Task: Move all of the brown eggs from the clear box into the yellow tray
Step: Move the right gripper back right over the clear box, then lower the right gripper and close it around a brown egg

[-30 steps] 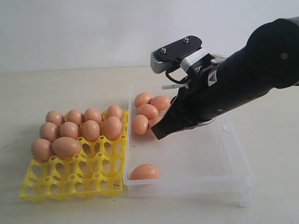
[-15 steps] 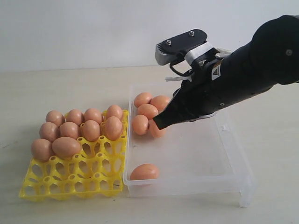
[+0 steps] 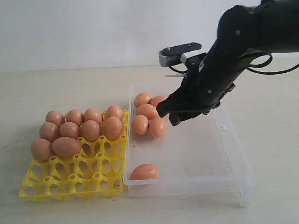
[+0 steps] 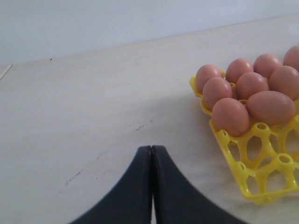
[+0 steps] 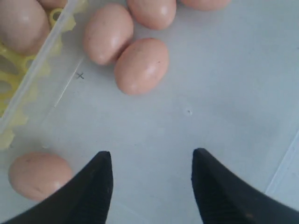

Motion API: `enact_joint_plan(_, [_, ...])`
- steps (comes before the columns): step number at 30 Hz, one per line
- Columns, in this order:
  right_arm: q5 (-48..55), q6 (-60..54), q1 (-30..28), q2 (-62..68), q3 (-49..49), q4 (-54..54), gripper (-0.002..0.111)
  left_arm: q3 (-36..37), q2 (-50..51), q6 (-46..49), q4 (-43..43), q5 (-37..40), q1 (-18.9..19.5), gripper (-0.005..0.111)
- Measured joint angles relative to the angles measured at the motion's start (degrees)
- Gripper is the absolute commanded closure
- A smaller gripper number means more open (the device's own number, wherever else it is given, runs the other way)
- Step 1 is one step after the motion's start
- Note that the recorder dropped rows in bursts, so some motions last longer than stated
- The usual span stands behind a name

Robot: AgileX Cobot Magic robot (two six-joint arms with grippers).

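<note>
I'm picking the next egg: ten sit in the tray (image 3: pixel 74 183), six remain in the box (image 3: pixel 201 156) — five bunched (image 3: pixel 148 112) by the tray side, one (image 3: pixel 145 171) apart. My right gripper (image 3: pixel 168 116) hangs open and empty, arm slanting down over the box beside the bunch. Next, I reckon: straddle the nearest egg (image 5: pixel 141 66), lower, close gently. My left gripper (image 4: pixel 152 154) rests closed off the tray's side.

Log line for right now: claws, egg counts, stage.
right claw: open, empty, over clear box | left claw: shut | brown eggs in box: six | yellow tray: ten | stage: next pick pending
</note>
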Motion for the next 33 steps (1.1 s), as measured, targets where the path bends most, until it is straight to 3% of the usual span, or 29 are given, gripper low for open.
enact_joint_plan(12, [4.87, 6.85, 0.00, 12.75, -16.83, 0.92, 0.056, 0.00, 0.00, 0.00, 0.00, 0.00, 0.00, 0.107])
enact_joint_plan(33, [6.19, 6.89, -0.20, 24.01, -26.03, 1.79, 0.056, 0.00, 0.00, 0.00, 0.00, 0.00, 0.00, 0.107])
